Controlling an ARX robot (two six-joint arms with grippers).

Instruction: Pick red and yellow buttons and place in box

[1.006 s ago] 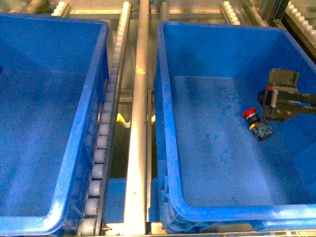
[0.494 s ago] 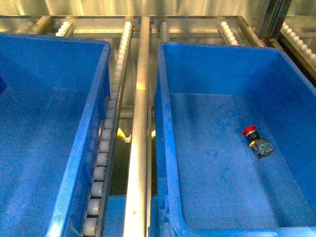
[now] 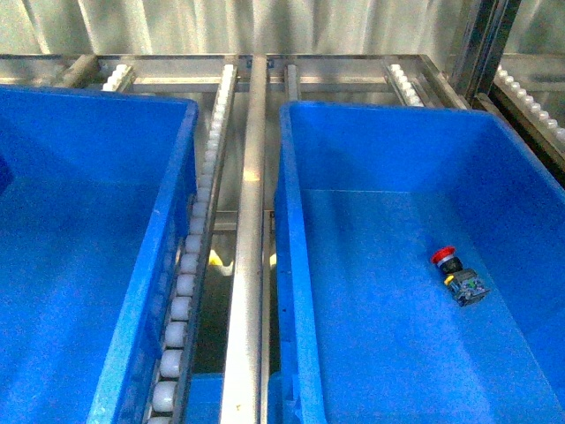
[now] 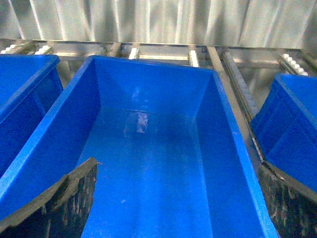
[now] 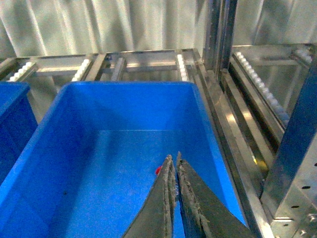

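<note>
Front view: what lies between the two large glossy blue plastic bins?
A long silver metal rail and, nearer the left bin, a row of white rollers; the front view shows it.

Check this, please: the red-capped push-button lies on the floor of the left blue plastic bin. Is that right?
No. The front view shows the red-capped push-button lying on the floor of the right blue plastic bin.

I get bright, even light from above, with a slightly warm cast. Glare streaks the metal rail [image 3: 250, 221], and a pale sheen sits on the blue bin [image 4: 148, 173] floor. Everything is soft and grainy; the right gripper [image 5: 174, 158] blurs up close.
</note>
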